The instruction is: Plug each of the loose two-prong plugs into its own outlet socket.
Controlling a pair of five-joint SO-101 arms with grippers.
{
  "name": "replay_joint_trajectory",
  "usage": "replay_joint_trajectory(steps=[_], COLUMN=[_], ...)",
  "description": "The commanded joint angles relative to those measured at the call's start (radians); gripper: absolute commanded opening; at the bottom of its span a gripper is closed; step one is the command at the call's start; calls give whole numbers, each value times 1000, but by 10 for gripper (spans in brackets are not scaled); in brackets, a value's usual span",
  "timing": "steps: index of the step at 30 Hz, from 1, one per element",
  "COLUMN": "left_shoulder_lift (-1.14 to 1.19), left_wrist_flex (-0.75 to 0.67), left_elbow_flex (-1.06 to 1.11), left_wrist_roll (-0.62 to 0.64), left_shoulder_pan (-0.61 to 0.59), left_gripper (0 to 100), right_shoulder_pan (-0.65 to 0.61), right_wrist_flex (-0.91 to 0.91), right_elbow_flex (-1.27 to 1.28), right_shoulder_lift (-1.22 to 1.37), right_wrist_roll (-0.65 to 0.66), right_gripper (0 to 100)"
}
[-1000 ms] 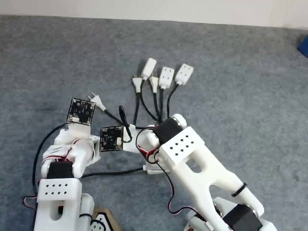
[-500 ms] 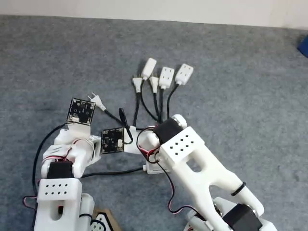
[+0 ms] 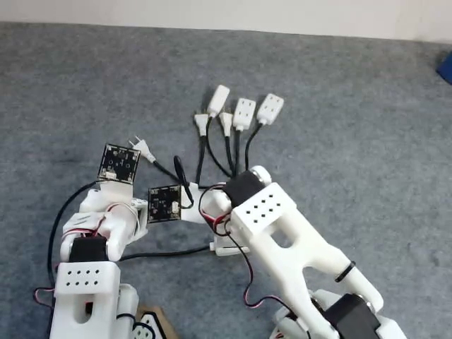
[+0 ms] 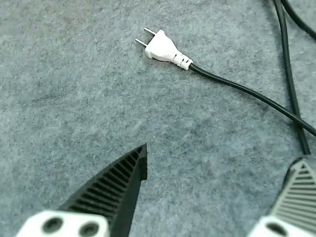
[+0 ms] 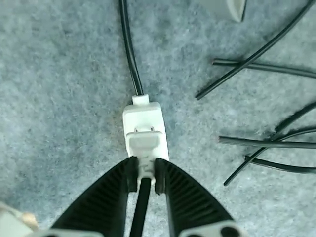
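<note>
Spreading under everything is grey carpet point(image 3: 367, 141), with my right arm point(image 3: 282, 226) stretched to the middle and my left arm point(image 3: 106, 226) beside it. Up ahead lie three white sockets point(image 3: 244, 111) in a row, their black cords point(image 3: 236, 152) running back toward me. My right gripper point(image 5: 144, 174) is pinched tight on the neck of a plug point(image 5: 143, 142). Its nose is against another outlet socket point(image 5: 143, 116) lying flat on the carpet, though how deep it is seated I cannot tell. My left gripper point(image 4: 222, 155) is spread wide with nothing in it, hovering over the carpet. The loose plug point(image 4: 162, 47) lies flat just ahead, apart from both fingers, its two prongs point(image 4: 143, 37) pointing away from its cord point(image 4: 247, 91).
</note>
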Motion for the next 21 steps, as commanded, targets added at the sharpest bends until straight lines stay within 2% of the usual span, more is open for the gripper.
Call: replay_joint_trajectory(steps=[1, 15, 21], left_shoulder_lift=[-1, -1, -1], left_wrist_flex=[-18, -18, -18], left_elbow_flex=[-5, -5, -5], left_wrist_roll=[-8, -8, -8], left_shoulder_pan=[-5, -5, -5], left_gripper=[414, 414, 414], right_shoulder_pan=[12, 54, 53], right_wrist_flex=[-15, -19, -154], right_elbow_flex=[-1, 13, 173], right_shoulder_lift=[30, 39, 38], right_wrist_roll=[20, 46, 44], right_gripper=[7, 7, 7])
